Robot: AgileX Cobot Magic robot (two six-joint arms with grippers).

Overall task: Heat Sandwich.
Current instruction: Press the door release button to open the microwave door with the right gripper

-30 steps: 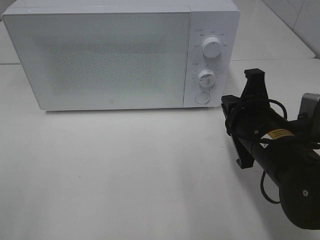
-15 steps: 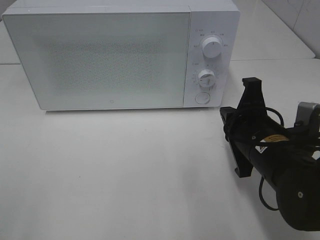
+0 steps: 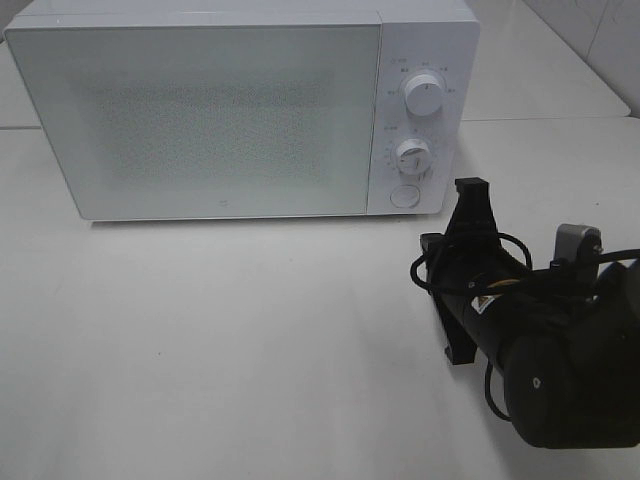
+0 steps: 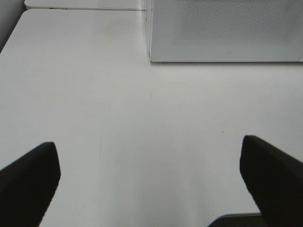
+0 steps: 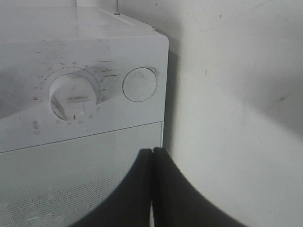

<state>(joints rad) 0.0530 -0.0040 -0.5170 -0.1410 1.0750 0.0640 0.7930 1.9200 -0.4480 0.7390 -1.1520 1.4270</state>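
White worktop (image 3: pixel 250 330), pale wall behind, and one white microwave (image 3: pixel 200 110) at the back with its frosted door (image 3: pixel 200 120) shut. No sandwich in sight in any view. It may be behind that door, but the glass gives nothing away, so I can't say where it is.

The right arm (image 3: pixel 520 320) sits low in front of the control panel. The right hand (image 5: pixel 152 150) has its fingers pressed flat together, holding nothing, and points at the panel's lower corner. The lower dial (image 3: pixel 412 156) and the round button (image 3: pixel 404 195) lie just ahead of it. Off to the side, the left hand (image 4: pixel 149 156) hangs wide apart and empty over bare worktop, near the microwave's front.

Here's the danger, as I read it. Dial and button sit close together, so a slightly off line sends that closed tip into the wrong one. That could pop the door or nudge the timer. A firm poke could also shove the whole oven back across the smooth top. If the sandwich isn't inside, the oven runs empty.

Against a second ago, the arm now sits lower and further left in the high view, its black bracket below the button instead of beside the dial. The microwave hasn't budged.
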